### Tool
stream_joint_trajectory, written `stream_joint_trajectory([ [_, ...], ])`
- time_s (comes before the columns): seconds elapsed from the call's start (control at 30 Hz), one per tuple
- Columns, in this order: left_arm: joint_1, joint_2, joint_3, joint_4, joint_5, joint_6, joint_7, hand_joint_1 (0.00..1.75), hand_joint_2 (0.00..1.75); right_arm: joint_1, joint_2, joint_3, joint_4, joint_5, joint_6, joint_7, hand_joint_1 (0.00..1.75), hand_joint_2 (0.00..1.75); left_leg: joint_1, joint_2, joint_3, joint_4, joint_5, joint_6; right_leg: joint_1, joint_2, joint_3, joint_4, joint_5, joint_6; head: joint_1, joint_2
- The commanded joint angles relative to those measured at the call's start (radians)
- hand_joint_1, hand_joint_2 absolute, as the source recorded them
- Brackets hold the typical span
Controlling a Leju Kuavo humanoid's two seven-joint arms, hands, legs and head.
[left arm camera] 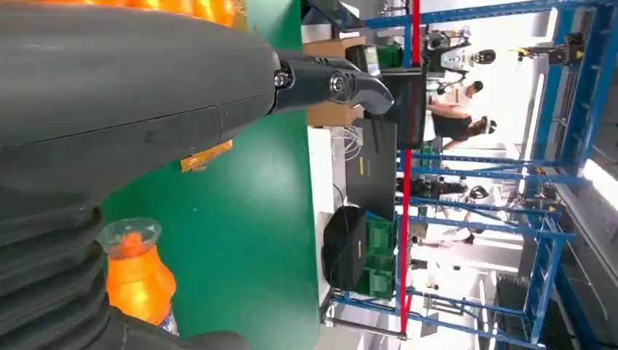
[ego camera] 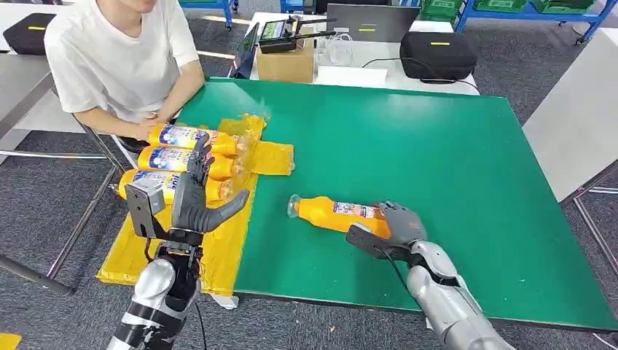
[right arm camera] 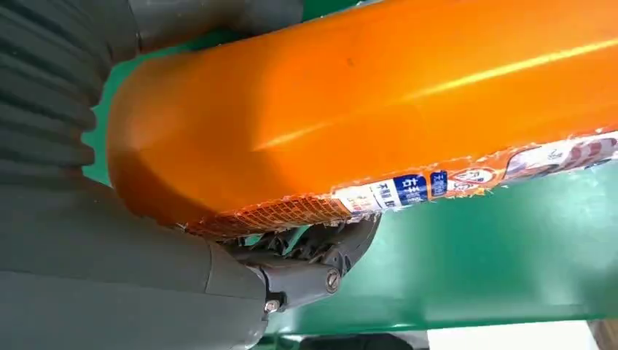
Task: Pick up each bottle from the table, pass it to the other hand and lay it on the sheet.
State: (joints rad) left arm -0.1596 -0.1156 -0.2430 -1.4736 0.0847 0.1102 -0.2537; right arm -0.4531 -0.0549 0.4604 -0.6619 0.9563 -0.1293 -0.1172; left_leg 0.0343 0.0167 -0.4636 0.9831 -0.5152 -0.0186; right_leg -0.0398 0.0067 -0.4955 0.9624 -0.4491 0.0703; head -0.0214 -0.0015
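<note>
Three orange bottles lie side by side on the yellow sheet (ego camera: 218,251) at the table's left: the far one (ego camera: 191,137), the middle one (ego camera: 182,159) and the near one (ego camera: 154,180). My left hand (ego camera: 198,198) is raised over the sheet's right edge, fingers apart and holding nothing; its thumb and fingers (left arm camera: 321,80) point across the table. Another orange bottle (ego camera: 331,213) lies on the green table with its clear cap toward the sheet. My right hand (ego camera: 393,227) grips its base. Up close, the bottle (right arm camera: 364,95) sits between the hand's fingers and thumb (right arm camera: 306,262). The same bottle's cap end (left arm camera: 137,270) appears beside my left hand.
A person in a white shirt (ego camera: 120,58) sits at the table's far left corner, hands (ego camera: 151,117) close to the sheet's far end. A cardboard box (ego camera: 284,64) and a black case (ego camera: 437,55) stand on the white table behind. Green tabletop (ego camera: 437,153) stretches to the right.
</note>
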Motion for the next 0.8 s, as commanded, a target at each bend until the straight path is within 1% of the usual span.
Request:
stream_joint_trajectory([
  [0.03, 0.026, 0.025, -0.045, 0.039, 0.014, 0.009, -0.012, 0.0, 1.75, 0.202, 0.131, -0.152, -0.259, -0.333, -0.13, -0.244, 1.75, 1.75, 0.001, -0.001, -0.006, -0.002, 0.002, 0.002, 0.002, -0.001, -0.005, -0.003, 0.002, -0.005, 0.0, 0.0],
  [0.07, 0.054, 0.017, -0.055, 0.044, 0.001, 0.024, -0.017, 0.0, 1.75, 0.248, 0.163, -0.165, -0.383, -0.387, -0.179, -0.273, 1.75, 1.75, 0.001, 0.001, -0.003, -0.001, 0.001, 0.001, 0.002, 0.001, -0.002, -0.001, 0.001, -0.004, 0.0, 0.0],
  [0.1, 0.079, 0.005, -0.061, 0.052, 0.015, 0.027, -0.016, 0.0, 1.75, 0.288, 0.183, -0.164, -0.479, -0.409, -0.228, -0.291, 1.75, 1.75, 0.001, 0.0, -0.005, -0.003, 0.001, 0.002, 0.002, 0.0, -0.004, -0.002, 0.001, -0.005, 0.0, 0.0],
  [0.13, 0.104, -0.007, -0.072, 0.059, 0.069, 0.003, -0.023, 0.0, 1.75, 0.332, 0.205, -0.158, -0.593, -0.463, -0.3, -0.327, 1.75, 1.75, 0.0, -0.001, -0.004, -0.002, 0.0, 0.001, 0.001, 0.0, -0.003, 0.0, 0.0, -0.004, 0.0, 0.0],
  [0.17, 0.118, -0.013, -0.088, 0.065, 0.107, -0.015, -0.034, 0.0, 1.75, 0.36, 0.216, -0.149, -0.661, -0.502, -0.359, -0.356, 1.75, 1.75, 0.0, -0.001, -0.007, -0.003, 0.0, 0.002, 0.001, 0.001, -0.006, 0.0, 0.0, -0.006, -0.001, 0.0],
  [0.23, 0.138, -0.018, -0.134, 0.065, 0.156, -0.043, -0.059, 0.0, 1.75, 0.4, 0.224, -0.122, -0.784, -0.573, -0.437, -0.391, 1.75, 1.75, 0.0, -0.004, -0.015, -0.001, 0.0, 0.001, 0.001, -0.001, -0.013, 0.002, -0.001, -0.003, -0.001, 0.0],
  [0.27, 0.14, -0.017, -0.142, 0.064, 0.151, -0.043, -0.07, 0.0, 1.75, 0.405, 0.226, -0.119, -0.802, -0.578, -0.451, -0.399, 1.75, 1.75, 0.0, -0.005, -0.017, -0.002, 0.0, 0.002, 0.001, -0.003, -0.014, 0.002, -0.002, -0.004, -0.002, 0.0],
  [0.3, 0.13, 0.004, -0.176, 0.073, 0.02, 0.041, -0.137, 0.0, 1.75, 0.409, 0.222, -0.106, -0.829, -0.614, -0.465, -0.419, 1.75, 1.75, 0.0, -0.006, -0.021, -0.001, 0.0, 0.002, 0.001, -0.005, -0.017, 0.002, -0.002, -0.003, -0.001, 0.0],
  [0.33, 0.121, 0.008, -0.179, 0.089, -0.036, 0.094, -0.141, 0.0, 1.75, 0.412, 0.22, -0.1, -0.839, -0.625, -0.481, -0.428, 1.75, 1.75, 0.0, -0.007, -0.021, -0.001, -0.001, 0.003, 0.001, -0.006, -0.016, 0.001, -0.003, -0.004, -0.001, 0.0],
  [0.37, 0.117, 0.008, -0.167, 0.102, 0.001, 0.072, -0.102, 0.0, 1.75, 0.416, 0.22, -0.099, -0.845, -0.632, -0.488, -0.431, 1.75, 1.75, 0.0, -0.006, -0.022, -0.001, 0.0, 0.002, 0.001, -0.006, -0.017, 0.002, -0.002, -0.003, 0.0, 0.0],
  [0.43, 0.121, 0.021, -0.147, 0.1, 0.082, -0.012, -0.094, 0.0, 1.75, 0.41, 0.218, -0.091, -0.825, -0.648, -0.491, -0.448, 1.75, 1.75, 0.0, -0.006, -0.024, -0.002, 0.001, 0.002, 0.0, -0.005, -0.019, 0.001, -0.001, -0.002, 0.0, 0.0],
  [0.47, 0.129, 0.033, -0.152, 0.09, 0.097, -0.06, -0.097, 0.0, 1.75, 0.399, 0.214, -0.085, -0.798, -0.654, -0.476, -0.442, 1.75, 1.75, -0.001, -0.005, -0.024, -0.002, 0.001, 0.001, -0.001, -0.004, -0.02, 0.001, -0.001, -0.002, 0.0, 0.0],
  [0.5, 0.14, 0.05, -0.164, 0.079, 0.124, -0.144, -0.085, 0.0, 1.75, 0.384, 0.215, -0.084, -0.767, -0.661, -0.461, -0.448, 1.75, 1.75, -0.001, -0.005, -0.024, -0.003, 0.001, 0.002, 0.0, -0.004, -0.019, -0.001, -0.001, -0.004, 0.0, 0.0],
  [0.53, 0.149, 0.058, -0.172, 0.075, 0.134, -0.185, -0.078, 0.0, 1.75, 0.375, 0.215, -0.081, -0.745, -0.669, -0.441, -0.449, 1.75, 1.75, -0.001, -0.005, -0.024, -0.002, 0.001, 0.002, 0.0, -0.004, -0.02, 0.0, -0.001, -0.003, 0.0, 0.0],
  [0.57, 0.161, 0.057, -0.172, 0.073, 0.146, -0.237, -0.084, 0.0, 1.75, 0.362, 0.217, -0.074, -0.718, -0.67, -0.413, -0.454, 1.75, 1.75, -0.001, -0.004, -0.023, -0.003, 0.001, 0.002, 0.0, -0.003, -0.019, -0.001, 0.0, -0.005, 0.0, 0.0],
  [0.6, 0.167, 0.053, -0.173, 0.075, 0.149, -0.244, -0.084, 0.0, 1.75, 0.357, 0.218, -0.069, -0.708, -0.668, -0.404, -0.455, 1.75, 1.75, -0.001, -0.003, -0.024, -0.003, 0.0, 0.002, 0.0, -0.002, -0.02, -0.001, 0.0, -0.003, 0.0, 0.0],
  [0.63, 0.171, 0.047, -0.177, 0.075, 0.149, -0.244, -0.084, 0.0, 1.75, 0.356, 0.223, -0.066, -0.702, -0.668, -0.404, -0.455, 1.75, 1.75, 0.0, -0.003, -0.022, -0.004, 0.001, 0.002, 0.001, -0.002, -0.019, -0.002, 0.0, -0.005, 0.0, 0.0],
  [0.7, 0.166, 0.041, -0.184, 0.088, 0.166, -0.27, -0.08, 0.0, 1.75, 0.332, 0.205, -0.023, -0.658, -0.64, -0.352, -0.448, 1.75, 1.75, 0.0, -0.003, -0.025, -0.002, 0.0, 0.001, 0.0, -0.002, -0.021, 0.0, 0.0, -0.003, 0.0, 0.0],
  [0.73, 0.163, 0.039, -0.186, 0.092, 0.166, -0.269, -0.08, 0.0, 1.75, 0.331, 0.21, -0.022, -0.652, -0.64, -0.35, -0.448, 1.75, 1.75, 0.0, -0.003, -0.023, -0.003, 0.0, 0.002, 0.0, -0.002, -0.02, -0.001, 0.0, -0.004, -0.001, 0.0],
  [0.8, 0.151, 0.028, -0.186, 0.111, 0.197, -0.294, -0.081, 0.0, 1.75, 0.31, 0.193, 0.027, -0.611, -0.599, -0.302, -0.424, 1.75, 1.75, 0.0, -0.004, -0.023, -0.004, 0.0, 0.003, 0.001, -0.002, -0.019, -0.002, 0.0, -0.005, -0.001, 0.0],
])
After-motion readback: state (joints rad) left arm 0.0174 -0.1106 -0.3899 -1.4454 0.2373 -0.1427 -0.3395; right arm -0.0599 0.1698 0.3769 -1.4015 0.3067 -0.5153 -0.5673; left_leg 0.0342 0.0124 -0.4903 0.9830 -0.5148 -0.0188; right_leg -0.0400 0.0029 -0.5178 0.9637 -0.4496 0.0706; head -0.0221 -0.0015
